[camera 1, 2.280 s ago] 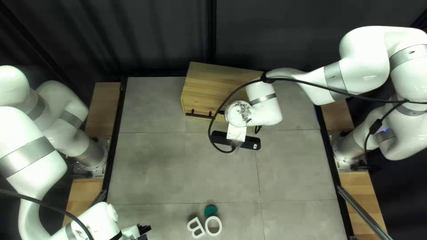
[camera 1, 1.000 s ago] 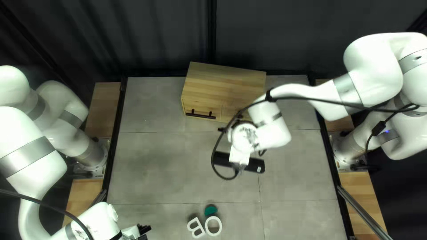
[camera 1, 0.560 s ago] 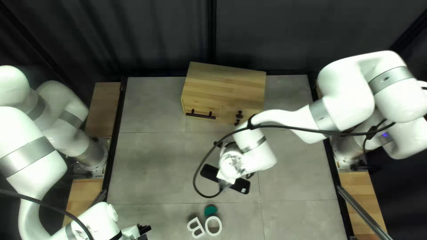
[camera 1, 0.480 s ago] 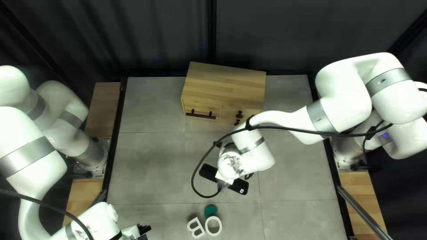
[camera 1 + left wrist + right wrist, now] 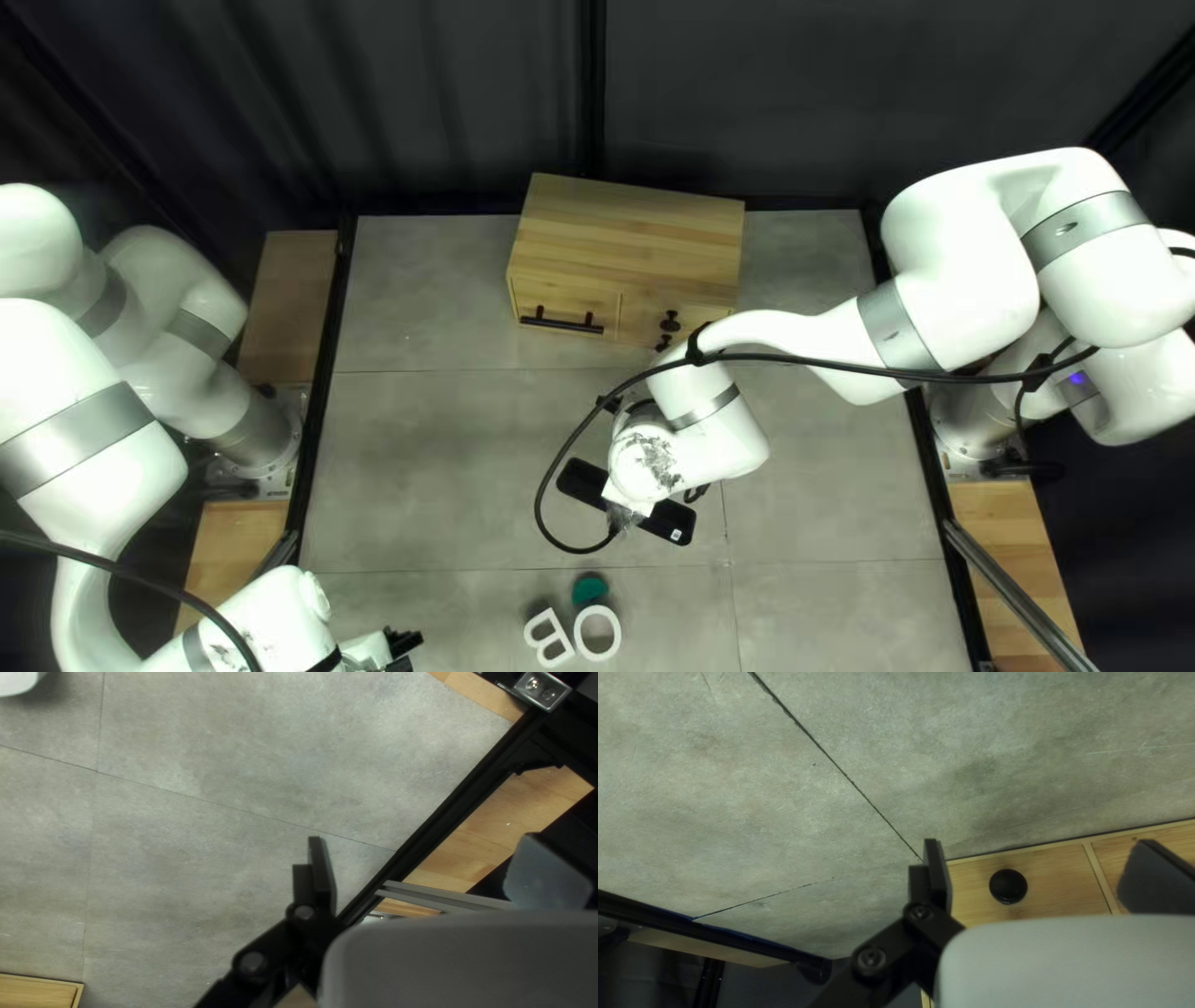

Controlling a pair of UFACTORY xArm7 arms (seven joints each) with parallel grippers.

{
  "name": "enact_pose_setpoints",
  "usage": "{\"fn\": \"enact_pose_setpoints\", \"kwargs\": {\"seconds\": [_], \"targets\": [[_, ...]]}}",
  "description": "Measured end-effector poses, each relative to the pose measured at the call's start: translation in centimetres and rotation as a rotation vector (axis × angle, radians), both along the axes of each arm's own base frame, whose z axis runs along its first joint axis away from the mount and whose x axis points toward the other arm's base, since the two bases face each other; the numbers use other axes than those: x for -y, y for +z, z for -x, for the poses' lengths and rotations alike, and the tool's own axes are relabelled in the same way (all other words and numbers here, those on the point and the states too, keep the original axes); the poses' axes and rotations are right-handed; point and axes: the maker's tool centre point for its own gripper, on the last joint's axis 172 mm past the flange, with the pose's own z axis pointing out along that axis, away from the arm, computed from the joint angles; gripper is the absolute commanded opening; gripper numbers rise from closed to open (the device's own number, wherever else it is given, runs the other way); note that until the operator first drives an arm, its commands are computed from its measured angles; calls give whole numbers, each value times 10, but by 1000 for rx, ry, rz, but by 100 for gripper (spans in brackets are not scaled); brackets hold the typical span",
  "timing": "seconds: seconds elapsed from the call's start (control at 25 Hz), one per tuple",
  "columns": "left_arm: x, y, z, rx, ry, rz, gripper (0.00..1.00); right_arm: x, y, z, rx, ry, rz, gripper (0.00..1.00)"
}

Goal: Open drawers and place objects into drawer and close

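Facing near, long axis left to right, right end slightly nearer: a wooden cabinet (image 5: 629, 237) at the far middle, closed up at the front. Across its front at left, in line with that axis, a black bar handle (image 5: 560, 325); at right, black round knobs (image 5: 670, 320). At the near middle, a white letter B (image 5: 548, 637) with long axis near to far, beside a white letter O (image 5: 598, 634), slightly longer near to far. Just on the far side of that O, a green piece (image 5: 589, 590). Counted: one cabinet, one bar handle, two knobs, two letters, one green piece. At near left, the left gripper (image 5: 406, 645), spread wide and holding nothing. Over the middle, the right gripper (image 5: 651, 451), likewise wide, holding nothing.
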Motion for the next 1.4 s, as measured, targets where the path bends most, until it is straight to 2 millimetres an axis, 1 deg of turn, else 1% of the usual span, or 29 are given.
{"fn": "enact_pose_setpoints", "kwargs": {"seconds": [0.16, 0.4, 0.56, 0.76, 0.84, 1.12, 1.4], "targets": [[0, 0, 0, 0, 0, 0, 100, 7, 5, 4, 9, 49, 71, 100], [0, 0, 0, 0, 0, 0, 100, 18, -4, 6, -17, 68, 144, 100], [0, 0, 0, 0, 0, 0, 100, 32, -4, 6, -48, 69, 167, 100], [0, 0, 0, 0, 0, 0, 100, 49, -4, 6, -96, 84, 158, 100], [0, 0, 0, 0, 0, 0, 100, 56, -6, 5, -109, 87, 140, 100], [0, 0, 0, 0, 0, 0, 100, 67, -21, 7, -131, 61, 98, 100], [0, 0, 0, 0, 0, 0, 100, 72, -22, 5, -132, 41, 114, 100]]}}
